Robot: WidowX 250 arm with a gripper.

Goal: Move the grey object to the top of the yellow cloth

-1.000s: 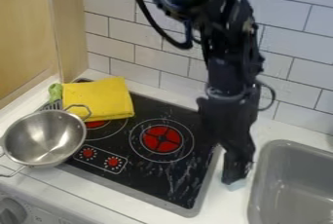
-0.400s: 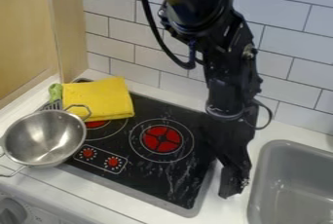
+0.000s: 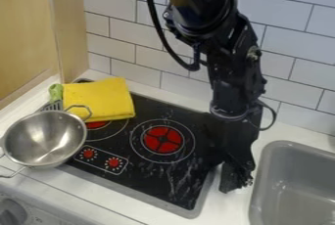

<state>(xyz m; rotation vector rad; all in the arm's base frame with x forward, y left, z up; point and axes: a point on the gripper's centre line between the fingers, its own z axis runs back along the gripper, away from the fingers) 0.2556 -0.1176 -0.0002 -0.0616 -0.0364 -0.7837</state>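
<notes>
Yellow cloth lies folded, upper left, probably as soft, flat support. My gripper hangs lower right; whether spread or pinching something, I cannot tell. Grey object's position: lower right.

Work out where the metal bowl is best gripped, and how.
Probably at the bare rim on the right of the picture, from above, pinching the wall inside and out. The metal bowl sits open side up, its wall looks thin, and its loop handles stick out elsewhere.
</notes>
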